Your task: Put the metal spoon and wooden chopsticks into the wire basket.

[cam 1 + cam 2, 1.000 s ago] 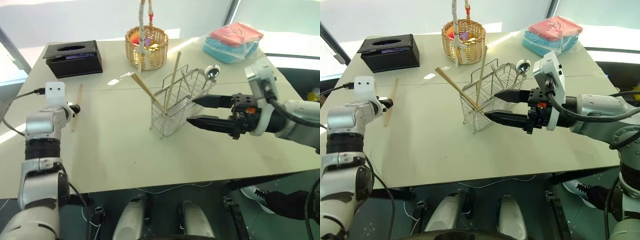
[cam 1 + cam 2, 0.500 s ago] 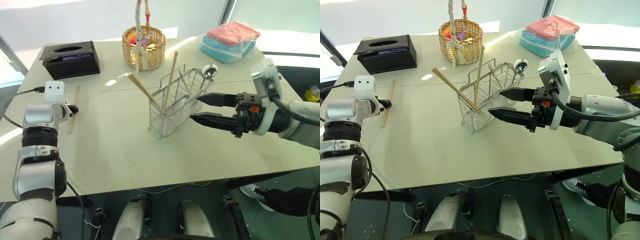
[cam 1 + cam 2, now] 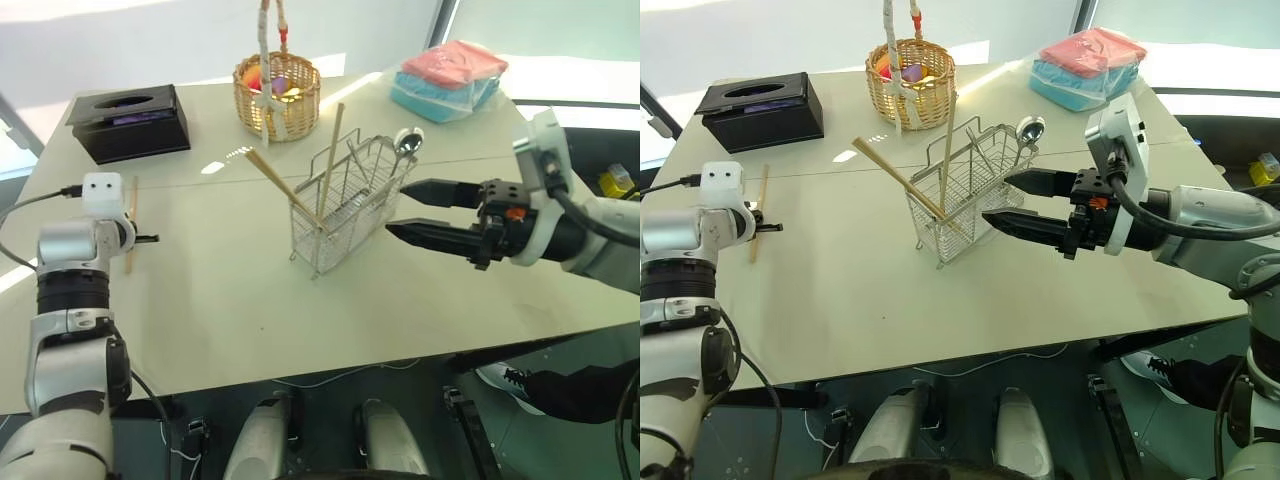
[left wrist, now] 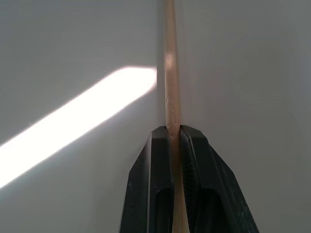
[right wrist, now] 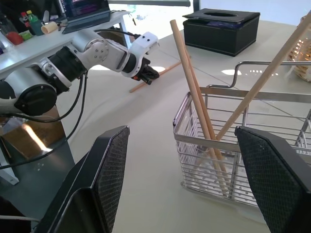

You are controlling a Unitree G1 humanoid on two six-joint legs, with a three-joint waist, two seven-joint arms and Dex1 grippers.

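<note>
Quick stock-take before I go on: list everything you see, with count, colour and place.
wire basket: one, silver, table centre.
wooden chopsticks: three standing in the wire basket, one flat at the table's left edge, tan.
metal spoon: one, silver, at the wire basket's far end.
wicker basket: one, tan, far centre.
tissue box: one, black, far left.
folded cloths: pink on blue, bagged, far right.
table: one, cream.
left pincer: black, shut on the flat chopstick.
right pincer: black, open, beside the wire basket.

Silver-grey jointed arms, white wrist camera blocks, black cables, black tapered jaws
</note>
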